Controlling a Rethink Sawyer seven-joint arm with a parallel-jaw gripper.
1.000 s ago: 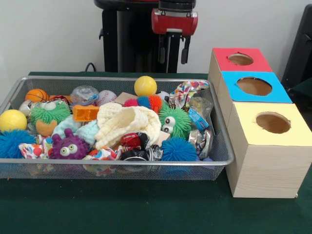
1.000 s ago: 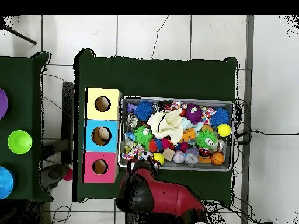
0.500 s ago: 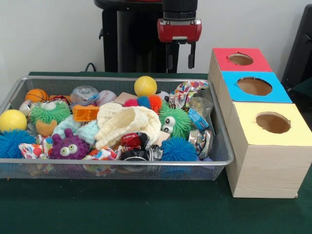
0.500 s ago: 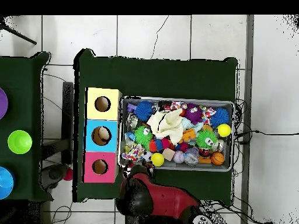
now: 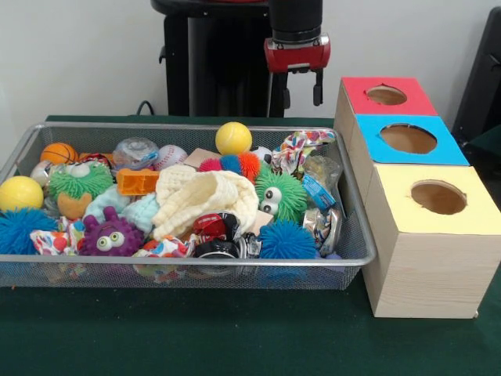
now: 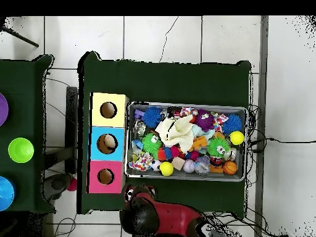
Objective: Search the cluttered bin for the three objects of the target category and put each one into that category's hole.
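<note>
Gripper [image 5: 300, 93]: fingers parted, nothing held, raised behind the mesh bin [image 5: 356, 235], beside the red-topped box [image 5: 360, 100]. Target category not identifiable. Polka-dot cloth is seen nearest, lying below and toward the bin's far rim; blue-topped box [image 5: 450, 153] adjoins.

The end effector [image 5: 301, 88] hangs with fingers apart and empty, above the bin's [image 5: 188, 270] far rim. Red [image 5: 387, 95], blue [image 5: 408, 139] and yellow [image 5: 438, 197] holes stand beside the bin.
</note>
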